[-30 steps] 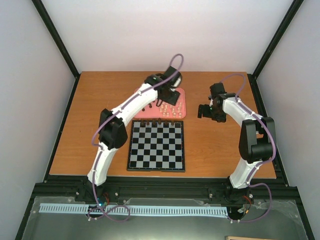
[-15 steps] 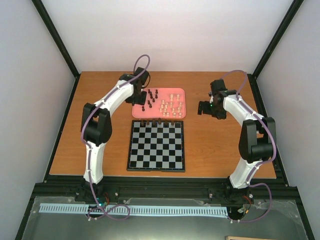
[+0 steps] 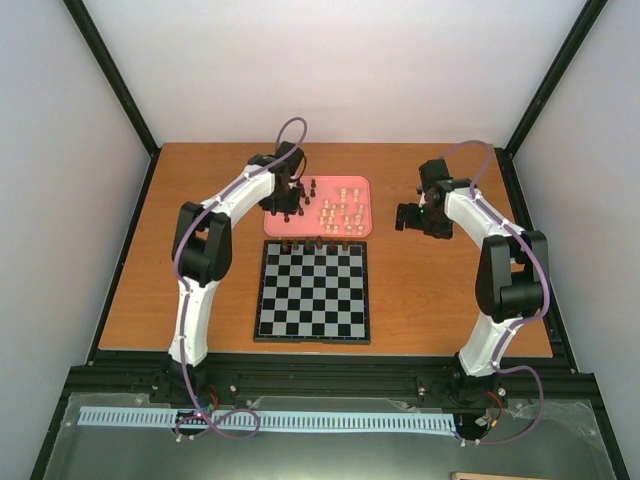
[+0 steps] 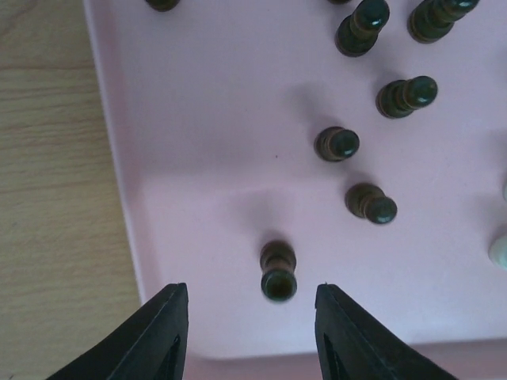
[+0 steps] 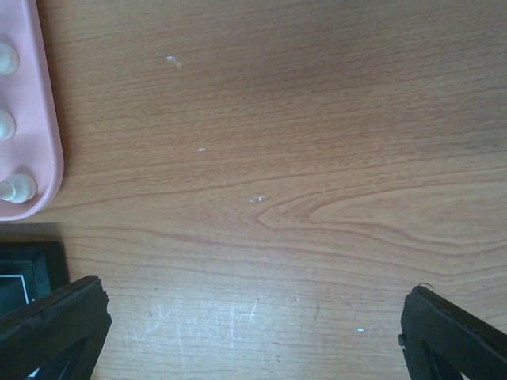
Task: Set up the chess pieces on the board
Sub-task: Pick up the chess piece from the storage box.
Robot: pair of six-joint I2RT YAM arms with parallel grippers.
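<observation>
The board point(image 3: 312, 292) lies in the middle of the table, with a few dark chess pieces point(image 3: 318, 243) along its far edge. Beyond it the pink tray point(image 3: 366, 186) holds cream pieces point(image 3: 342, 212) on the right and dark pieces point(image 4: 405, 95) on the left. My left gripper point(image 4: 252, 307) hangs open over the tray's left near corner. One upright dark piece point(image 4: 278, 273) stands just ahead of the gap, touching neither finger. My right gripper point(image 5: 253, 321) is wide open over bare wood right of the tray, holding nothing.
The tray's left rim point(image 4: 111, 134) borders bare wood. In the right wrist view the tray's corner point(image 5: 43, 142) with cream pieces point(image 5: 16, 188) sits at the left, and the board's corner point(image 5: 24, 273) lies below it. Black frame rails edge the table.
My left arm swung from the tray's far right side over to its left part and dropped lower, its jaws narrowing. The right arm has barely moved.
</observation>
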